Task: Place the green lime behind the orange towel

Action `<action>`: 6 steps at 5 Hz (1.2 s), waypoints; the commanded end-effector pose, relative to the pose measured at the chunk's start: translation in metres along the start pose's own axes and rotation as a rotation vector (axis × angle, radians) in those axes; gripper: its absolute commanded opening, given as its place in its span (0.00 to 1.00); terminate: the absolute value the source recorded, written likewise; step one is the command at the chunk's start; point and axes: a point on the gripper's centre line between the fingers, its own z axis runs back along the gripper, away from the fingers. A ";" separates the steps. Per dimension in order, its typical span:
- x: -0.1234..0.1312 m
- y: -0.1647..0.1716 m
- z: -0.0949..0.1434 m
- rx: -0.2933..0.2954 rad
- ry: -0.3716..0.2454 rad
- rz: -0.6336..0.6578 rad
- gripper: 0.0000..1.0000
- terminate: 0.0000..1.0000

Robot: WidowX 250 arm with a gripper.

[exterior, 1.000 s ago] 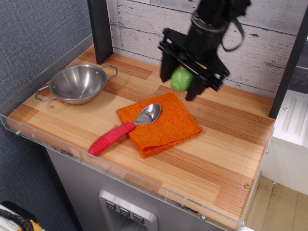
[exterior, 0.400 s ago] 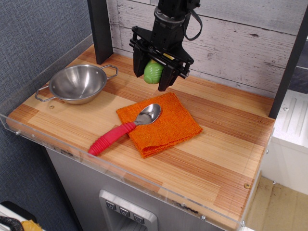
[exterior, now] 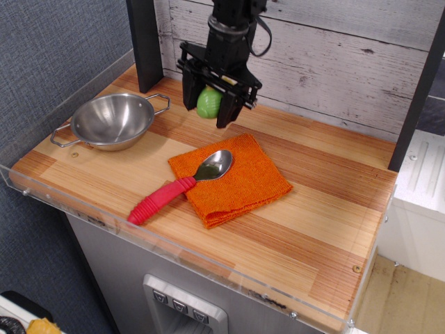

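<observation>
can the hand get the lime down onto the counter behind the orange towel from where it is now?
Probably yes. The hand grips the green lime above bare wood behind the orange towel. The spoon lies across the towel's left edge and the steel bowl sits off to the left, so nothing visible blocks a straight descent.

I work in a mock kitchen station, a staged test setup and not a lived-in home. Evidence: a small wooden counter (exterior: pixel 306 209) of striped butcher-block planks, edged on the front and left by a clear acrylic guard (exterior: pixel 208 261). Behind it stands a whitewashed plank backdrop (exterior: pixel 334 62) framed by black posts (exterior: pixel 144 42). A grey fabric panel (exterior: pixel 49 49) closes the left side. Kitchen props lie on the counter: a steel two-handled bowl (exterior: pixel 112 120), a red-handled spoon (exterior: pixel 182 184), an orange towel (exterior: pixel 240 182). Below the counter edge sits a grey appliance front with buttons (exterior: pixel 181 306).
</observation>
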 end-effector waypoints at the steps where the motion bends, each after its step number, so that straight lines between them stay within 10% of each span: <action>1: 0.010 0.001 -0.018 -0.036 0.016 -0.029 0.00 0.00; 2: 0.011 -0.006 -0.030 -0.051 0.042 -0.048 0.00 0.00; 3: 0.011 -0.007 -0.028 -0.061 0.063 -0.073 1.00 0.00; 6: 0.006 -0.009 -0.010 -0.053 -0.008 -0.052 1.00 0.00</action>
